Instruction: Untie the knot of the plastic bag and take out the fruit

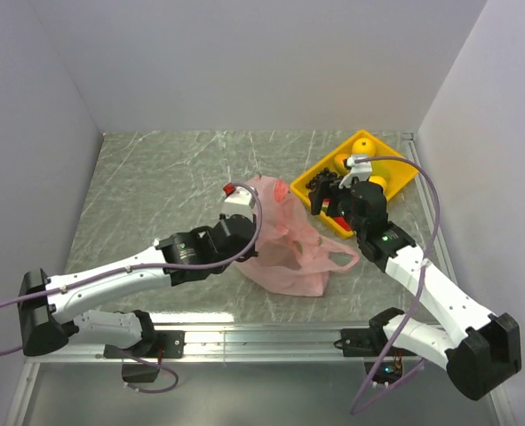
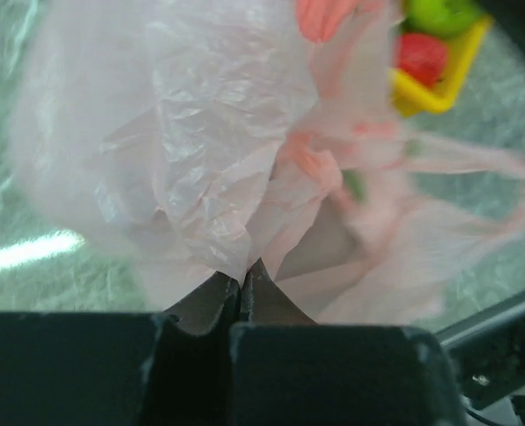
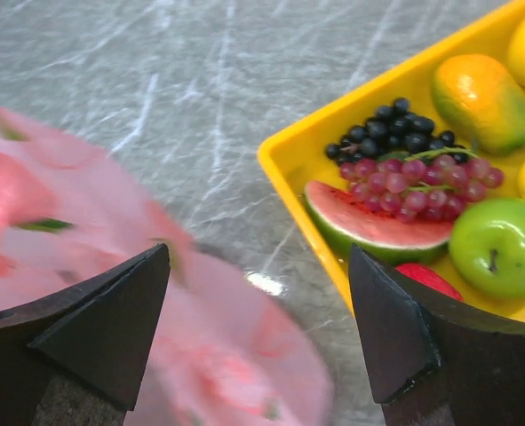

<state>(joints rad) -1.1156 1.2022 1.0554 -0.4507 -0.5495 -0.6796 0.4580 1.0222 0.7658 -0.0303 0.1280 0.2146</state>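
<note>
Marbled table — plastic bag is clamped by left gripper beside yellow tray, seemingly as anchor — right gripper spread, empty.

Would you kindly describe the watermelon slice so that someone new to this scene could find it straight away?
On the grey table, find the yellow tray at the far right. Just inside its rim facing the pink bag lies the watermelon slice, touching the red grape bunch and beside the green apple. It alone is a wedge, red flesh edged with green rind.
</note>
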